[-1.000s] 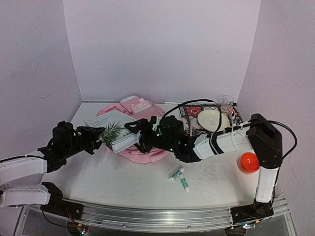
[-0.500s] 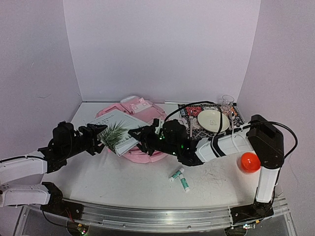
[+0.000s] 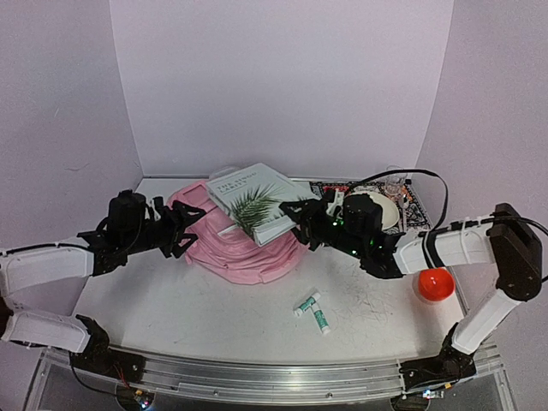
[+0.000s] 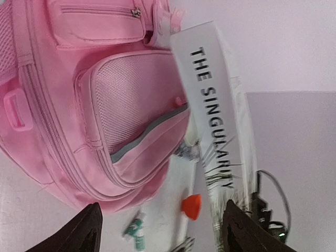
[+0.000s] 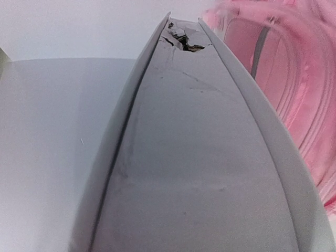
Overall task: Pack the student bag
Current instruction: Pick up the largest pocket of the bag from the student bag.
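Two claws work over the table point(image 3: 197, 321), both close to the student bag point(image 3: 244, 255).

Left claw point(image 3: 182, 229): jaws wide, nothing between them. In its wrist view the fingertips point(image 4: 86, 233) sit at the two bottom corners, well apart. The student bag lies straight ahead of this claw, flat on the table with its front pockets up and a mesh pocket with a grey band facing the camera. The tips are just beside the bag's edge. I cannot tell from overhead whether they touch it.

Right claw point(image 3: 295, 216): closed on the book point(image 3: 250, 199), which has a white cover, a palm-leaf print and a spine reading "THE SINGULARITY". The grip is at the book's edge nearest this claw. The book is off the table, tilted, and reaches out ahead of the claw over the bag. The right wrist view is filled by the page edge running straight out, so the claw's own fingers are hidden. The grip is therefore read from overhead and appears secure. Pink bag fabric shows to the right of the pages.

The left claw and the book are apart.

On bare table below the right claw, towards the arm bases, two green-and-white tubes point(image 3: 313, 312) lie close together. An orange bowl point(image 3: 434, 282) sits well behind that claw, beside its arm.
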Controlling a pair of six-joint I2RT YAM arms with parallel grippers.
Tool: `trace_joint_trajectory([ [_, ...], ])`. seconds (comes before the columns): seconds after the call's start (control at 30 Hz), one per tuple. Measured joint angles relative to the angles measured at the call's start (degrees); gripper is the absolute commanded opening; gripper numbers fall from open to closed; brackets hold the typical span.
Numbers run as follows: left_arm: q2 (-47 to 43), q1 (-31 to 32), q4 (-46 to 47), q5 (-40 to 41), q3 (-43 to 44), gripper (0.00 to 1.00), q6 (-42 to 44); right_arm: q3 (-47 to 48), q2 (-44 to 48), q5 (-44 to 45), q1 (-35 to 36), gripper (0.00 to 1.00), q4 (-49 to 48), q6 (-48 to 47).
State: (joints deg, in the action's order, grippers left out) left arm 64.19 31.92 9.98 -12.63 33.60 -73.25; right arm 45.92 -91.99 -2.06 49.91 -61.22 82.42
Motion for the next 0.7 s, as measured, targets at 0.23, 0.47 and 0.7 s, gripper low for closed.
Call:
trace_joint_trajectory([
  [0.23, 13.66, 2.9, -13.61, -1.21, 19.32, 0.81, 19.79, -9.64, 10.79, 1.36, -5.88, 0.37, 2.0, -0.85],
  [0.47, 29.14, 15.88, -28.41, 7.02, 39.18, 0.81, 35.45, -16.25, 20.41, 3.26, -10.74, 0.37, 7.25, -2.01],
  [0.7, 39.32, 24.33, -38.99, 17.07, 48.58, 0.8, 44.83, -19.7, 28.65, 6.14, -14.06, 0.39, 14.34, -3.11],
])
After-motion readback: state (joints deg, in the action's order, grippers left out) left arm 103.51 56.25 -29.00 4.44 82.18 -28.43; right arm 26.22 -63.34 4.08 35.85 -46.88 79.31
